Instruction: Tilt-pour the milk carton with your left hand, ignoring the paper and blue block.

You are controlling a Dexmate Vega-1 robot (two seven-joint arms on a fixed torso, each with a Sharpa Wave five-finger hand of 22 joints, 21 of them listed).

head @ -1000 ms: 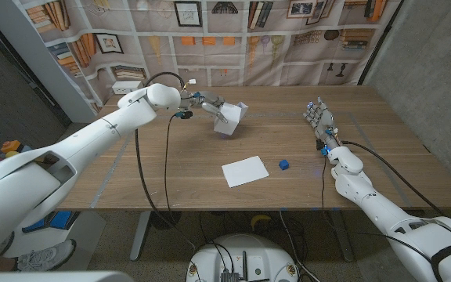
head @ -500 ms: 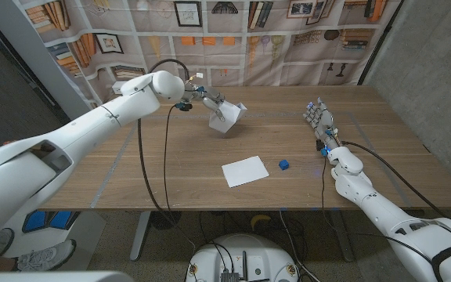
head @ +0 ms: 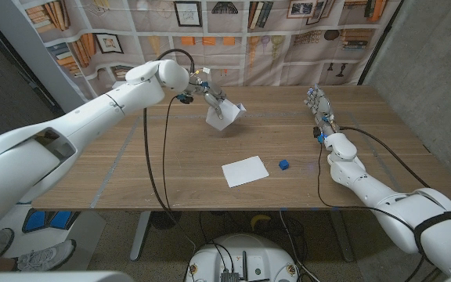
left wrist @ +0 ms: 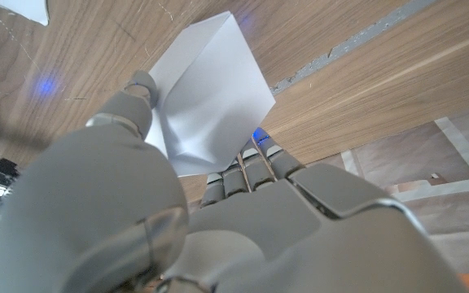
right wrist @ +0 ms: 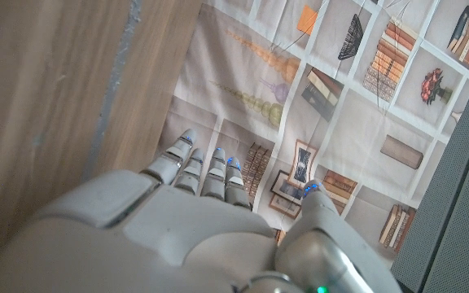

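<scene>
The white milk carton (head: pixel 224 116) is held tilted above the table's far middle, its top leaning toward the right. My left hand (head: pixel 207 99) grips it from the left side; in the left wrist view the fingers wrap the carton (left wrist: pixel 206 104) with the thumb on its near face. The carton is lifted off the wood. A white paper sheet (head: pixel 245 171) lies flat near the front middle, and a small blue block (head: pixel 284 164) sits just right of it. My right hand (head: pixel 319 113) hovers above the table at the far right, fingers straight and apart, holding nothing.
The wooden table (head: pixel 131 180) runs wide, with its front edge close to the paper. A printed bookshelf backdrop (head: pixel 233 31) hangs behind the far edge. A black cable (head: pixel 153 164) loops from my left arm down over the table's front.
My left arm has risen and swung slightly back, lifting the carton a little higher and tilting it further. My right hand has shifted slightly toward the far edge.
</scene>
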